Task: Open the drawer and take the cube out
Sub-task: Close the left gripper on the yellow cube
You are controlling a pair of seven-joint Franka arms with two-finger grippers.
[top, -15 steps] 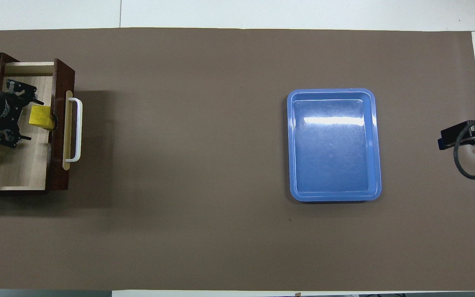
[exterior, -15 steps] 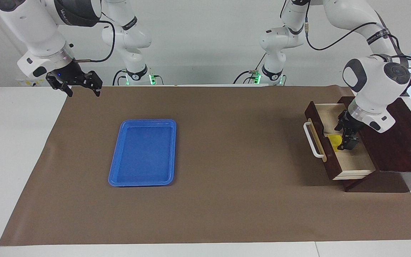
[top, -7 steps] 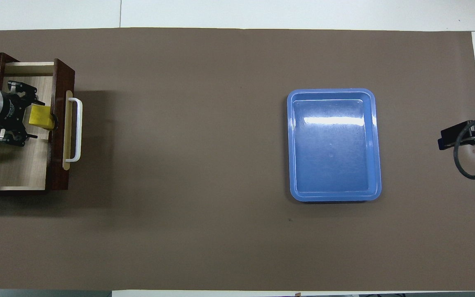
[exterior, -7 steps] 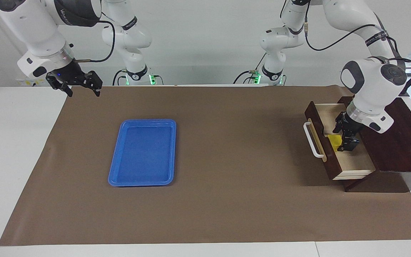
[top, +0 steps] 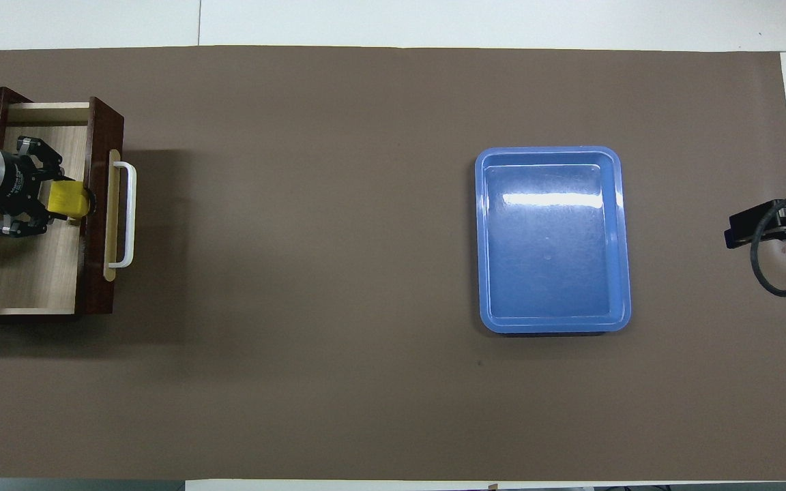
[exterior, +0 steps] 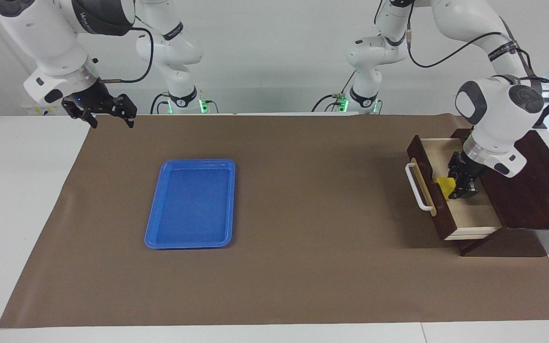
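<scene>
The drawer (exterior: 428,175) stands pulled out of its dark brown cabinet (exterior: 536,190) at the left arm's end of the table, its white handle (exterior: 417,190) facing the table's middle. Its pale inside shows in the overhead view (top: 38,273). The yellow cube (exterior: 444,185) is inside it, close to the front panel. My left gripper (exterior: 456,188) reaches down into the drawer and is shut on the cube (top: 69,198). My right gripper (exterior: 111,121) is open and empty and waits in the air over the mat's edge at the right arm's end.
A flat blue tray (exterior: 191,205) lies on the brown mat (exterior: 303,190) toward the right arm's end, with nothing in it. It also shows in the overhead view (top: 553,239). Bare mat lies between the tray and the drawer.
My left gripper's fingers have closed in on the cube, and the cube has shifted slightly inside the drawer. The right arm has not moved.
</scene>
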